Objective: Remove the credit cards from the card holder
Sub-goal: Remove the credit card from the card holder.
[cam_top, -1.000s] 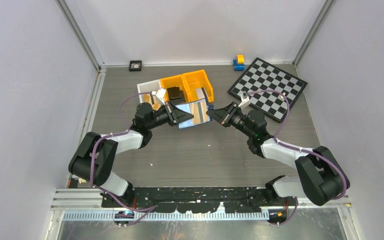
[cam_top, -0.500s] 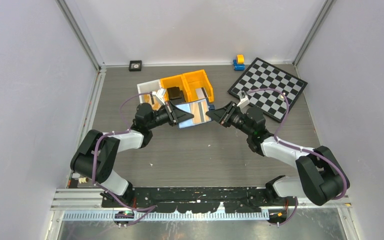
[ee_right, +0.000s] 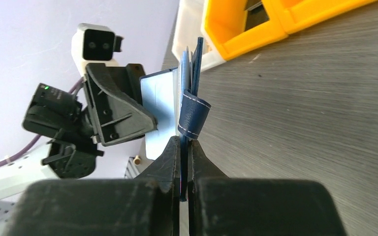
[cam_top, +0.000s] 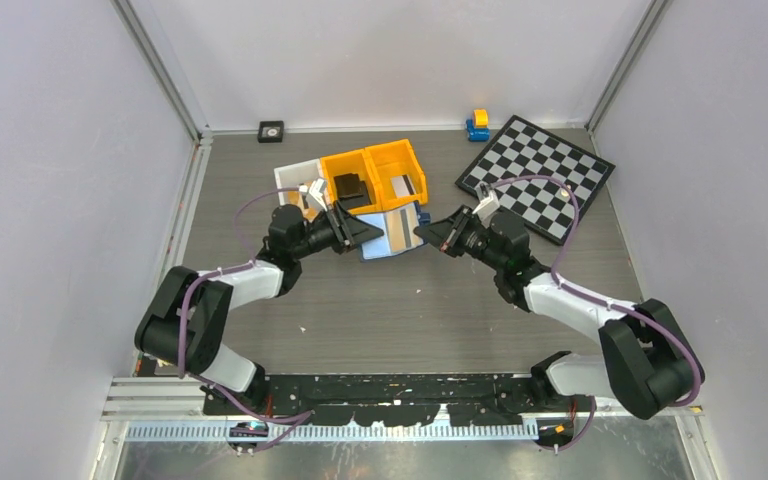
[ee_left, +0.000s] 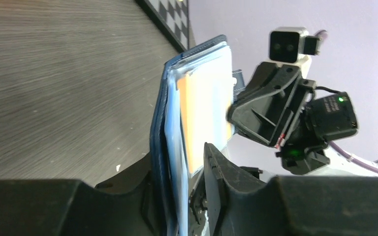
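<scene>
Right hand [ee_right: 184, 146] pinches card holder [ee_right: 194, 115]; left hand [ee_left: 179, 167] seemingly apart; left wrist shows tan card [ee_left: 199, 118].

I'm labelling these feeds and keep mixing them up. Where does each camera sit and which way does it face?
Top external: above and behind the bases, looking down at the table; both arms show, left gripper and right gripper at the card holder.
Left wrist: faces past its own fingers toward the right gripper.
Right wrist: faces past its own fingers, shut on the card holder, toward the left gripper and orange bins.
Shared: all show the card holder.
</scene>
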Tool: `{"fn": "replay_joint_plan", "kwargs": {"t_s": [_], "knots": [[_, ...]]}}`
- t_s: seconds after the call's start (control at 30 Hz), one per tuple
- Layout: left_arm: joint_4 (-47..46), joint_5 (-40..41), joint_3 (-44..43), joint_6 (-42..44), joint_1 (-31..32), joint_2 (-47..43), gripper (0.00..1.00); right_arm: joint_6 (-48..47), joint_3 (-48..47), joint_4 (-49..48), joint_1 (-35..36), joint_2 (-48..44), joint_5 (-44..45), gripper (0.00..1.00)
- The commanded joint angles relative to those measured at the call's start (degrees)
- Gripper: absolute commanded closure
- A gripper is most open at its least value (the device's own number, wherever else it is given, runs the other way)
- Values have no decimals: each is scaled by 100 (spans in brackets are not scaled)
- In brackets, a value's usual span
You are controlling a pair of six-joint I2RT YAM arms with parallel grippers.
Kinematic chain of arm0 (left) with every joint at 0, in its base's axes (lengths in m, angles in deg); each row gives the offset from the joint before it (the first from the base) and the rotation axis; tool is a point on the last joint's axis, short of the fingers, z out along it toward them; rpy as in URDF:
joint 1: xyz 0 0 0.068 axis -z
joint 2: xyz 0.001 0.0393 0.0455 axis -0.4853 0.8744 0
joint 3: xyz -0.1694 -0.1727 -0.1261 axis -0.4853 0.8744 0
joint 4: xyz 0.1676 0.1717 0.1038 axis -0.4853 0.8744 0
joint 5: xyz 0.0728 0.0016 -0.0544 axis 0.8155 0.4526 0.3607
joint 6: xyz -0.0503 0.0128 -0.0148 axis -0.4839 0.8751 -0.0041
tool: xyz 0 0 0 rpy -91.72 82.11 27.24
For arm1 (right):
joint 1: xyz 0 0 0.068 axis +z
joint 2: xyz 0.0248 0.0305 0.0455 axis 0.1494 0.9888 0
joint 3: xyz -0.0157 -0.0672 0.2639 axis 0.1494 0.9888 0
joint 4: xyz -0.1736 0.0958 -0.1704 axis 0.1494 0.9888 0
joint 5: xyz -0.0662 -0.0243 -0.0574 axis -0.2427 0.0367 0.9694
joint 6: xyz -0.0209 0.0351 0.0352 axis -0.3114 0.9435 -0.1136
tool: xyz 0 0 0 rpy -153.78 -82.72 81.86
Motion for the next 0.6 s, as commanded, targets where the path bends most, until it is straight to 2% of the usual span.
{"fn": "replay_joint_plan", "kwargs": {"t_s": [0.0,0.07,0.17,0.27,0.37,0.57], "knots": [[1135,365,-192,586,-71,-444,68,-587,-416,833,74,-503,545,100],[1147,350,-206,600,-71,-416,71,-732,-472,1115,127,-605,754,100],[1089,303,-217,568,-62,-293,89,-867,-534,1356,198,-705,937,100],[1087,291,-264,588,-17,-164,100,-1011,-646,1547,323,-724,1057,100],[1097,289,-343,638,95,-40,100,-1458,-892,2015,760,-770,1478,100],[1253,389,-481,783,299,114,100,-2436,-1512,3045,1955,-712,3195,100]]}}
